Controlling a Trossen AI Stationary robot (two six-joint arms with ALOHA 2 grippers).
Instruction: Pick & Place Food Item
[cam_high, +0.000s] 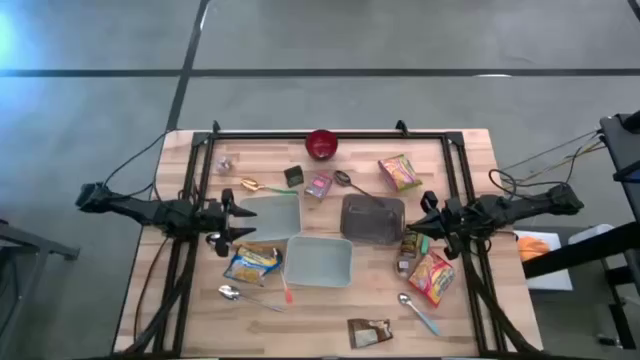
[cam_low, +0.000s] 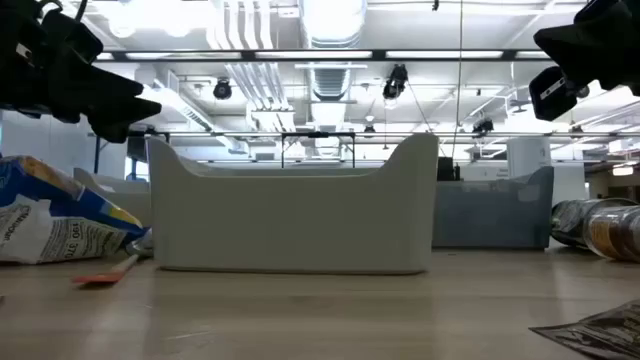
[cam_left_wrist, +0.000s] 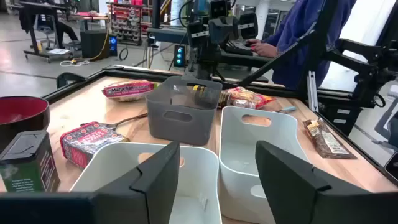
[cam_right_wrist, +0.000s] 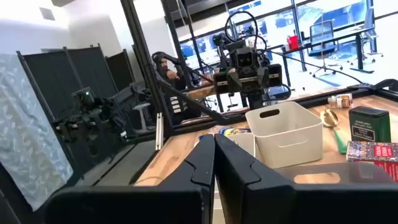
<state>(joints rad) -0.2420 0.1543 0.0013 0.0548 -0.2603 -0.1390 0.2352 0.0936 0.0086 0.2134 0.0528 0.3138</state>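
No food item is in either grasp. Three bins stand mid-table: two white bins (cam_high: 318, 261), one dark bin (cam_high: 373, 219). Four snack packets are countable, including the one (cam_high: 251, 264) beside my left gripper (cam_high: 237, 219), whose fingers are parted and empty. My right gripper (cam_high: 424, 222) is clenched on nothing. Most packet labels cannot be read.

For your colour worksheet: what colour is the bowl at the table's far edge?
Red bowl; the high view shows it best.

Grey concrete floor (cam_high: 400, 40) (dark seams), ceiling strip lights (cam_low: 330, 55), big windows (cam_right_wrist: 323, 25).
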